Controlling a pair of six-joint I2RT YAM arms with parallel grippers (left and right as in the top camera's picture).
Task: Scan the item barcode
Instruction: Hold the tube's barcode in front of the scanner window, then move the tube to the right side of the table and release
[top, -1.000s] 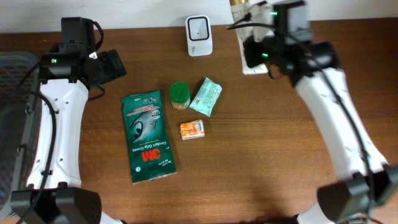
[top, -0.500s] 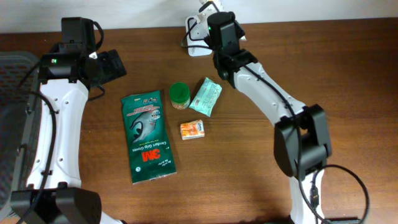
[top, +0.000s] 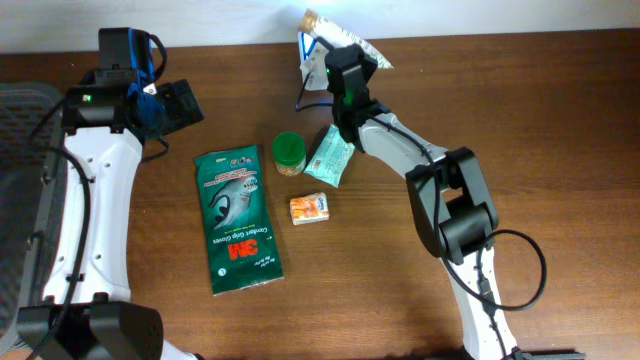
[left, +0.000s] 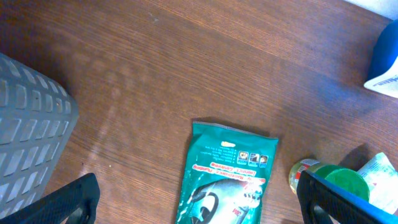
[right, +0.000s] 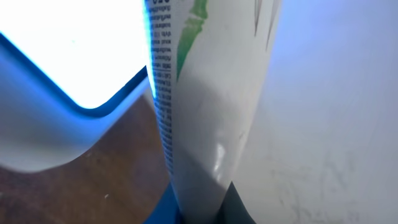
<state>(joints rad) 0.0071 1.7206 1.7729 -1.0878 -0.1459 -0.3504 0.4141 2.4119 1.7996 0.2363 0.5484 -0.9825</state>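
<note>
Right gripper (top: 338, 52): we see it clamped tight on the white packet (right: 211, 93).
White packet: we find it lifted off the table, right against the scanner (top: 312, 72) at the far edge.
Left gripper (top: 188, 103): we see its jaws spread wide above the wood, near the green pouch (top: 238, 220).

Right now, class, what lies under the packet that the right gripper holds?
The white scanner; only its left edge shows. The packet and right gripper cover the rest.
</note>
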